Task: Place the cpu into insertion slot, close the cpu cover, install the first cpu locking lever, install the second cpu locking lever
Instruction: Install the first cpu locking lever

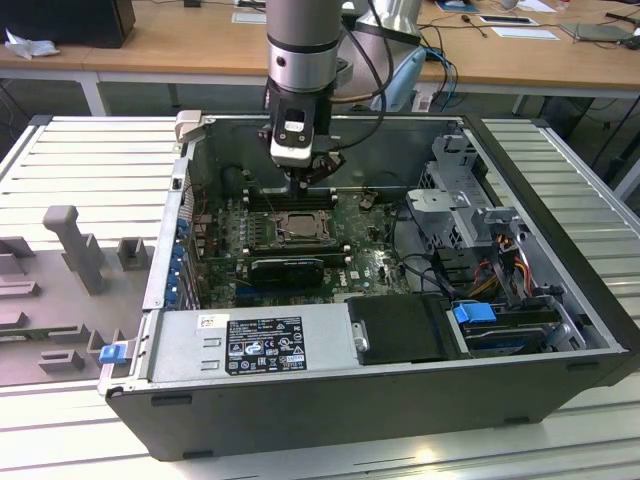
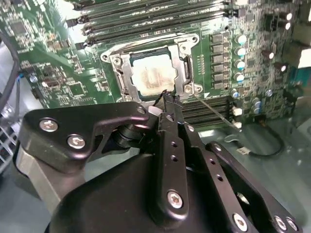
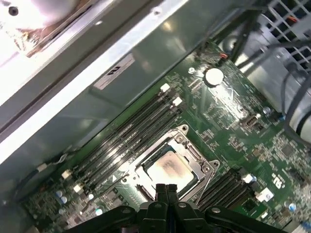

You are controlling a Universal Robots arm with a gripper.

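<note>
The cpu (image 2: 151, 76) lies flat in the insertion slot (image 2: 115, 60) on the green board, its pale metal face showing through the window of the cpu cover (image 2: 127, 74), which lies down over it. In the exterior view my gripper (image 1: 304, 182) hangs just above the socket's far edge. Its black fingers are shut together with nothing between them in both wrist views, and the gripper (image 2: 167, 98) tip is at the socket's rim. A thin metal locking lever (image 2: 214, 109) runs away from that corner, raised off the board. The first wrist view shows the gripper (image 3: 165, 190) right beside the cpu (image 3: 170, 170).
Long black memory slots (image 2: 146, 17) flank the socket on both sides. A long black card (image 1: 287, 268) sits nearer the case front, with the power supply (image 1: 250, 345) beyond it. A drive cage (image 1: 470, 215) and cables (image 1: 500, 270) crowd the exterior view's right.
</note>
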